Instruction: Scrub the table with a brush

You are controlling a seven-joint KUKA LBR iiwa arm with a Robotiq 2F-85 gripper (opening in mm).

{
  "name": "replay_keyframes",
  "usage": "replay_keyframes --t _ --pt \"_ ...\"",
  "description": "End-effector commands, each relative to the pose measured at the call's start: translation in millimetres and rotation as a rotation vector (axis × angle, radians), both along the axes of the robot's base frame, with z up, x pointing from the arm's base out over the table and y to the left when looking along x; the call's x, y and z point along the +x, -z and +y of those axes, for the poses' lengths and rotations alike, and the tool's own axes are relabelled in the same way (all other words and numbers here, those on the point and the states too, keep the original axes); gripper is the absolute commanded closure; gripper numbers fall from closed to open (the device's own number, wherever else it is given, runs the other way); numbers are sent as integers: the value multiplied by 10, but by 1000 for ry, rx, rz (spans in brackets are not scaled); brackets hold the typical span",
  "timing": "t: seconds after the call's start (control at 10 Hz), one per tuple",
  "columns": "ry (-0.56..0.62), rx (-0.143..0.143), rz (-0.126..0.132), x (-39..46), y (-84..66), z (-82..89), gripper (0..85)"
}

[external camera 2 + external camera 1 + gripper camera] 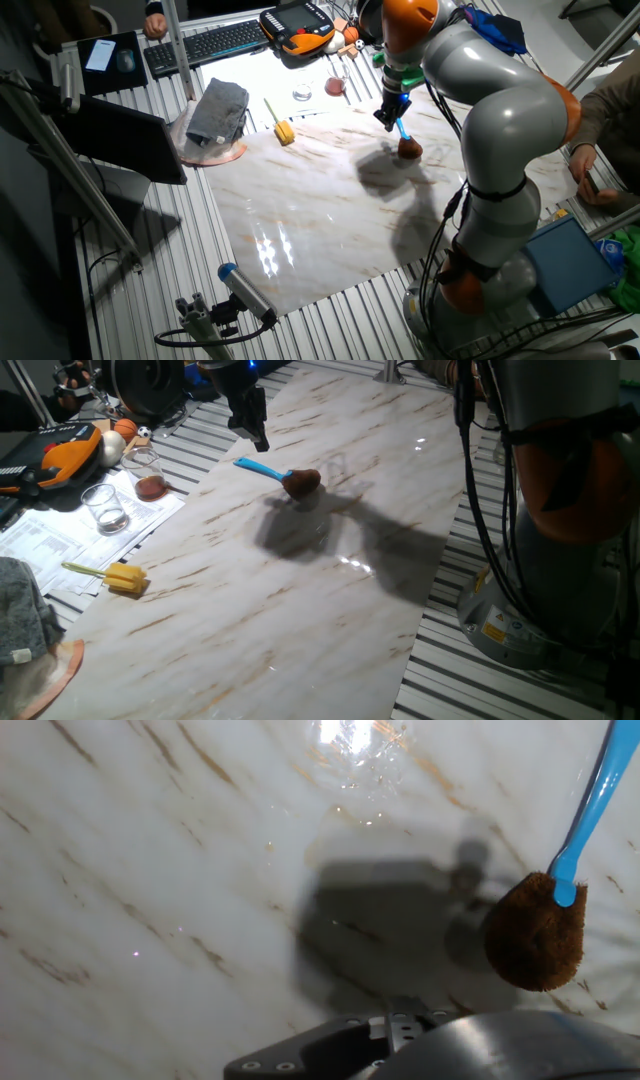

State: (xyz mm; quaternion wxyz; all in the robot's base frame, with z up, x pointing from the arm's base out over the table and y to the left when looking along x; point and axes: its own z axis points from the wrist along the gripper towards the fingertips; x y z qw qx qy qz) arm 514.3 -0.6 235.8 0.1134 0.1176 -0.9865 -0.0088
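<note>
Sponge on a stick (118, 577): yellow, lies at the left edge of the table (300, 610).
Glass (104, 507): stands on papers left of the slab.
Gripper (250, 428): hovers above the blue handle end; whether its fingers are wide or narrow cannot be told.
Brush (285, 476): lies on the marble, brown head to the right, apart from the fingers.

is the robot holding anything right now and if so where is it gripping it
Nothing seems to be held. The brush lies on the table, its blue handle free, with the gripper hanging above the handle end. Whether the fingers are open cannot be told.
</note>
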Motion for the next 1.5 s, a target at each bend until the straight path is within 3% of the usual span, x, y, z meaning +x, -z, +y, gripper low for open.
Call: replay_keyframes --t 0.0,0.1,0.2,0.3,0.4,0.7,1.0,1.2,1.3,1.4 --pt "15 -4 -3 1 0 1 850" --pt "39 -5 -8 1 0 1 850" --pt "78 23 -22 1 0 1 850" --pt "114 17 -17 1 0 1 850" --pt "133 -25 -17 1 0 1 850" --pt "193 -72 -69 1 0 1 850" --pt "248 -100 -82 1 0 1 850" --pt "244 -102 -88 1 0 1 850" --pt "256 -77 -80 1 0 1 850" --pt "256 -80 -129 1 0 1 850"
